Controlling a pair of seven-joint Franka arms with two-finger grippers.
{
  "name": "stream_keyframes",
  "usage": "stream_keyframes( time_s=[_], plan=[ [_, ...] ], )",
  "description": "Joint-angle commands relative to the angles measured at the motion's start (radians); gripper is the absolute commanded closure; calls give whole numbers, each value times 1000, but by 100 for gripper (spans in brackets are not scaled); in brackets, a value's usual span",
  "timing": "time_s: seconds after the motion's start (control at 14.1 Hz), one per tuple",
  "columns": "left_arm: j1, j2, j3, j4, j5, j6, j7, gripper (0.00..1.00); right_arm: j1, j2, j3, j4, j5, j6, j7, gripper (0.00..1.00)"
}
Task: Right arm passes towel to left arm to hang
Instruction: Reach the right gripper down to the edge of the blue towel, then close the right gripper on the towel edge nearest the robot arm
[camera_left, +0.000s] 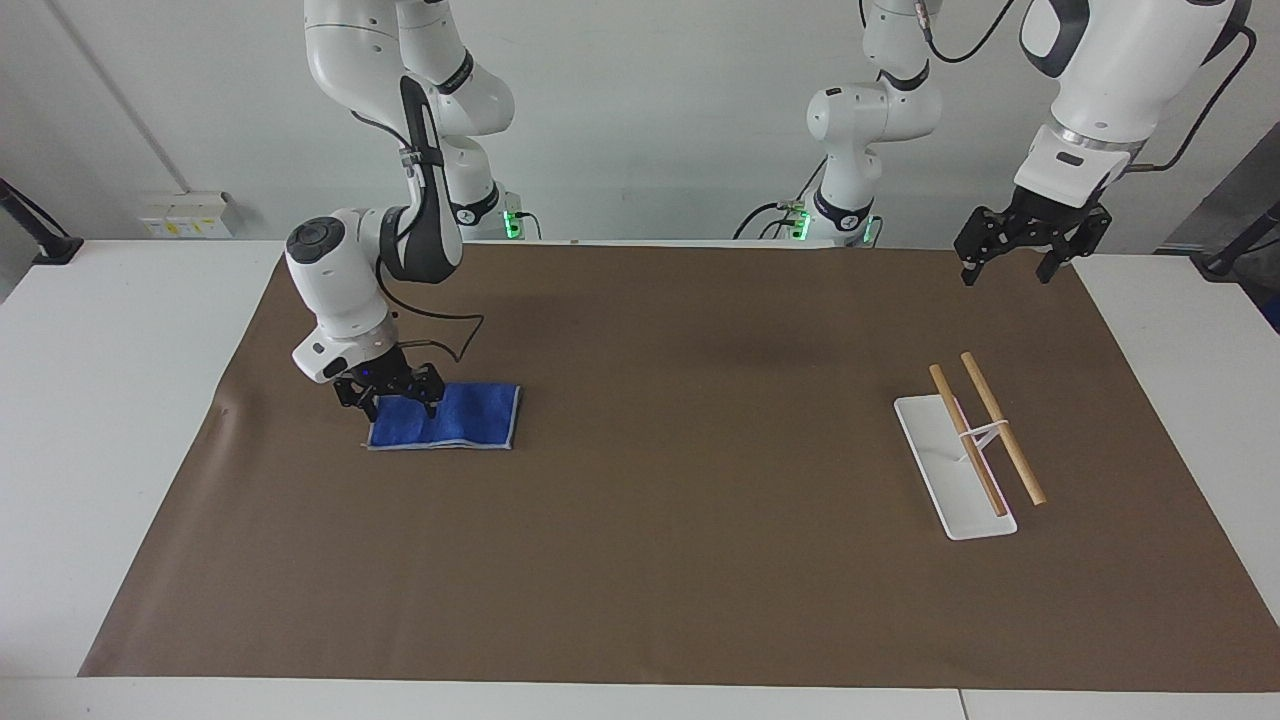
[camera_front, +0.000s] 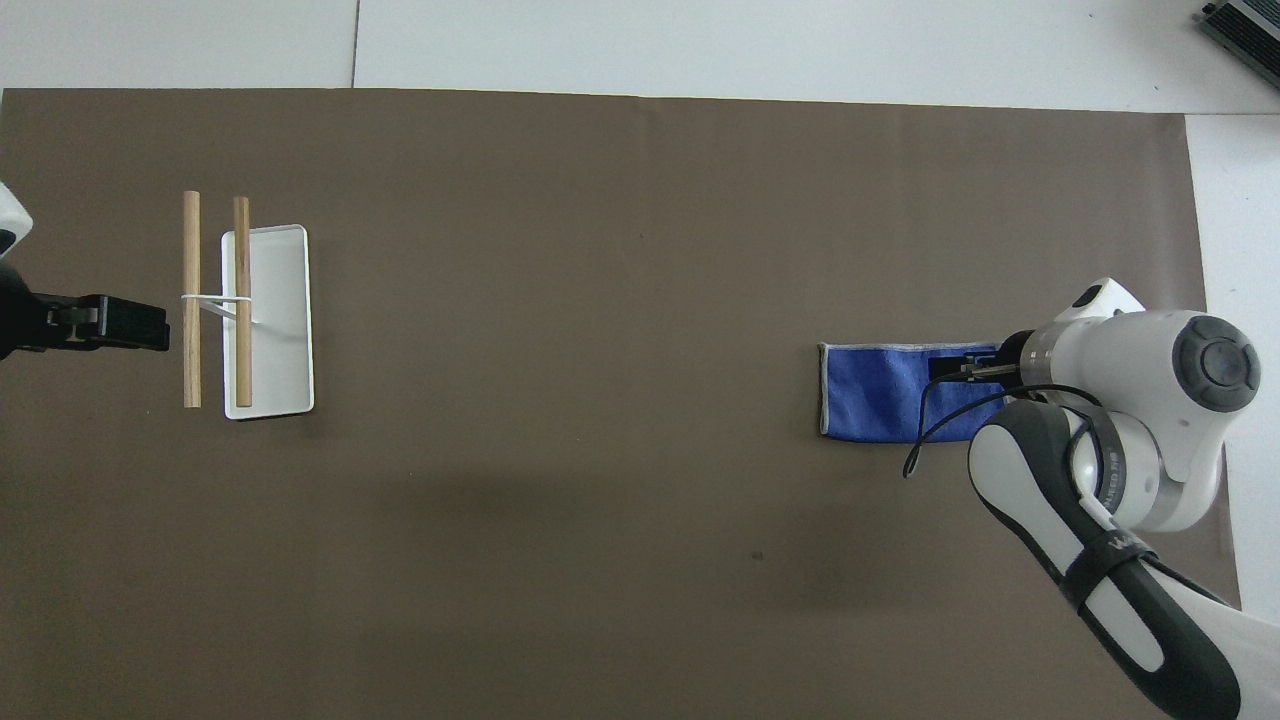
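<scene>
We see the towel (camera_left: 455, 417) lying flat on the brown mat (camera_left: 650, 560) toward the right arm's end of the table (camera_left: 120, 420). It is a small royal-blue cloth folded into a rectangle, with a thin pale grey edging along its sides and a soft, nubby surface. The right gripper (camera_left: 391, 397) is down at the towel's end, the one toward the right arm's end of the table, with its fingers spread and straddling that end; they have not closed on the cloth. The left gripper (camera_left: 1010, 262) waits, hanging in the air over the left arm's end of the mat, its fingers apart and holding nothing. Well apart from the towel, toward the left arm's end, stands a white rack (camera_left: 955, 465) carrying two wooden rods (camera_left: 1000, 425) side by side.
</scene>
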Motion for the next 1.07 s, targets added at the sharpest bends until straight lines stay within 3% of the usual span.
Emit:
stream_keyframes(
  time_s=[0.0, 0.36, 0.5, 0.57, 0.64, 0.85, 0.92, 0.99],
  plan=[
    [-2, -18, 4, -16, 5, 6, 5, 0, 2, -1, 3, -49, 29, 45, -35, 0],
    [-2, -18, 4, -17, 5, 6, 5, 0, 1, 24, 3, -68, 29, 81, -52, 0],
    [-2, -18, 4, -16, 5, 8, 5, 0, 1, 27, 3, -70, 29, 84, -52, 5],
    [-2, -18, 4, -16, 5, 6, 5, 0, -1, 27, 3, -70, 29, 84, -52, 14],
    [-2, -18, 4, -16, 5, 8, 5, 0, -1, 28, 3, -70, 29, 84, -52, 30],
    [-2, -18, 4, -16, 5, 8, 5, 0, -1, 30, 3, -69, 29, 82, -44, 88],
    [-2, -18, 4, -16, 5, 8, 5, 0, -1, 30, 3, -64, 29, 76, -38, 100],
    [-2, -18, 4, -16, 5, 8, 5, 0, 1, 32, 3, -56, 30, 72, -28, 100]
  ],
)
